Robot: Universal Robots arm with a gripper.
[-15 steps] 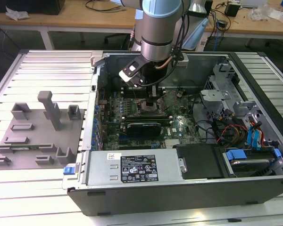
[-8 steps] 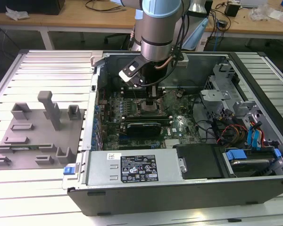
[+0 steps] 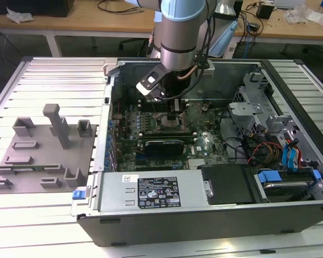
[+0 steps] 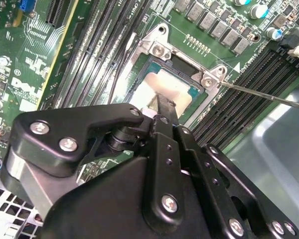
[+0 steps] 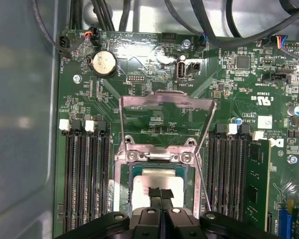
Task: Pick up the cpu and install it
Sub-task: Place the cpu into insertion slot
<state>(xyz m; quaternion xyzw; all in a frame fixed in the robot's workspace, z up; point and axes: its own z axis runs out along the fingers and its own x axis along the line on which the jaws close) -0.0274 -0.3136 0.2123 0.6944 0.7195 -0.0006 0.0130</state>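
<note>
The cpu (image 5: 157, 180) (image 4: 165, 85), a silvery-white square, lies flat inside the dark socket frame (image 5: 123, 191) (image 4: 158, 49) on the motherboard. The socket's metal load plate (image 5: 164, 99) stands tilted open, and the wire lever (image 4: 269, 97) is swung out. My gripper (image 5: 160, 192) (image 4: 164, 103) (image 3: 174, 116) reaches straight down into the computer case. Its two black fingers are pressed together, with the tips resting on the middle of the cpu's top. Part of the chip is hidden behind the gripper body.
Memory slots (image 5: 87, 179) flank the socket, with one memory stick (image 5: 254, 184) fitted. The case wall (image 5: 20, 124) is close by. In the exterior view, a grey fixture plate with blocks (image 3: 37, 156) lies at the left; the power supply (image 3: 151, 191) and drive cage (image 3: 247, 102) crowd the case.
</note>
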